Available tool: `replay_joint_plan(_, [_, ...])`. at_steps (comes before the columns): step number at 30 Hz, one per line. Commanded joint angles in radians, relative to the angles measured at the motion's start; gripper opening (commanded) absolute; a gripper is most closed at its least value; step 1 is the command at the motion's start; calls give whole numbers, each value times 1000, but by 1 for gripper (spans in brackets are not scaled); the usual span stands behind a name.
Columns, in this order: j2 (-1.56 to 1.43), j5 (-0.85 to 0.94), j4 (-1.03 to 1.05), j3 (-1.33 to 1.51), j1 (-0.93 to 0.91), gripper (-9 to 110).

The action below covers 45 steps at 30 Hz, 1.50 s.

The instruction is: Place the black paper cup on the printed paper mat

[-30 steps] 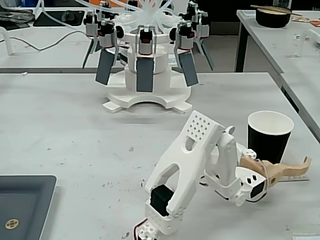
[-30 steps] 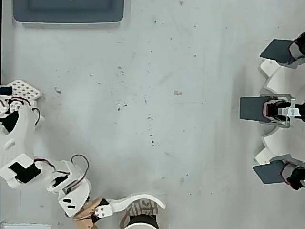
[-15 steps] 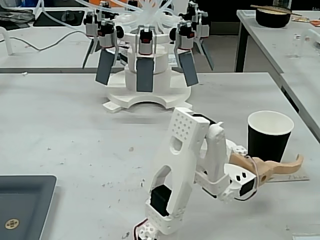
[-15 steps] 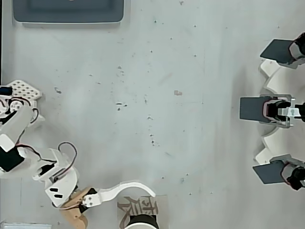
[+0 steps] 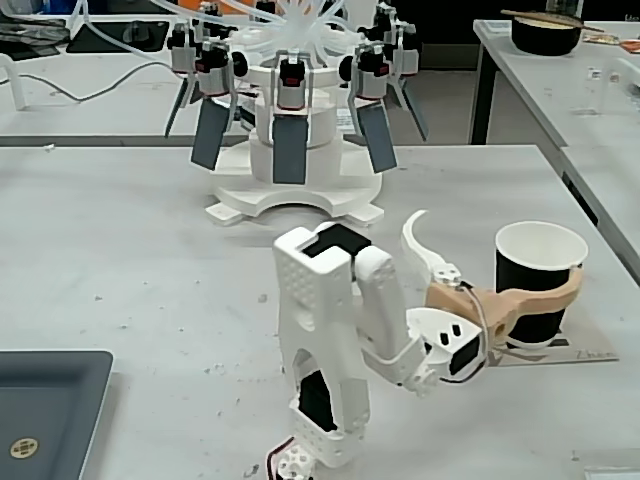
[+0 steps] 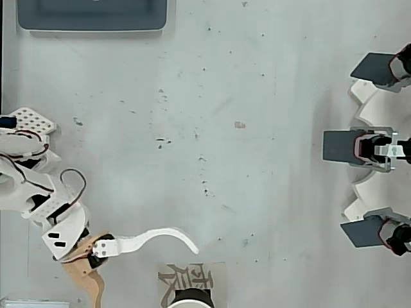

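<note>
Seeing the black paper cup (image 5: 540, 270) standing upright toward the right of the table (image 5: 150, 300) in the fixed view, and judging it to be resting already on the printed paper mat (image 6: 186, 277), whose large character is showing just beside the cup's white rim at the bottom edge of the overhead view.

Finding the claw (image 5: 497, 247) spread wide and gripping nothing. Noting the tan finger (image 5: 530, 298) curving across the near side of the cup toward its right rim, but well short of it, with a clear gap between. Noting the white finger (image 5: 425, 245) sticking up well apart from the cup, on its left.

Judging the placing as nearly finished and the retreat as the risky part:

- Drifting forward, away from the arm's base, and knocking the cup with the curved tan finger, pushing it off the mat or tipping it over. Expecting an empty paper cup to be putting up very little resistance.
- Sweeping sideways to the right and pushing the cup toward the table's right edge, lying near it in the fixed view.
- Catching the loose mat and sliding it out from under the cup.
- Lifting before clearing the rim and snagging it from below.

Favouring keeping the tan finger away from the cup wall during any larger move.
</note>
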<state>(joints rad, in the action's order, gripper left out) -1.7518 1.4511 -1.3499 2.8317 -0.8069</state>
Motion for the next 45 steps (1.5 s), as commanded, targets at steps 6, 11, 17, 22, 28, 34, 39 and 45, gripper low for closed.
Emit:
replay_joint_plan(6, [-268, 2, -14, 135, 103, 51])
replay_joint_plan(11, [-387, 2, 11, 213, 167, 49])
replay_joint_plan(17, [-488, 0, 15, 291, 311, 47])
replay_joint_plan(22, [-546, 9, 60, 291, 449, 44])
replay_joint_plan(28, [-555, 52, 114, 272, 595, 42])
replay_joint_plan(34, [-552, 72, 206, 218, 696, 41])
replay_joint_plan(39, [-491, 123, 279, 126, 738, 39])
replay_joint_plan(45, [-314, 150, 293, -35, 746, 37])
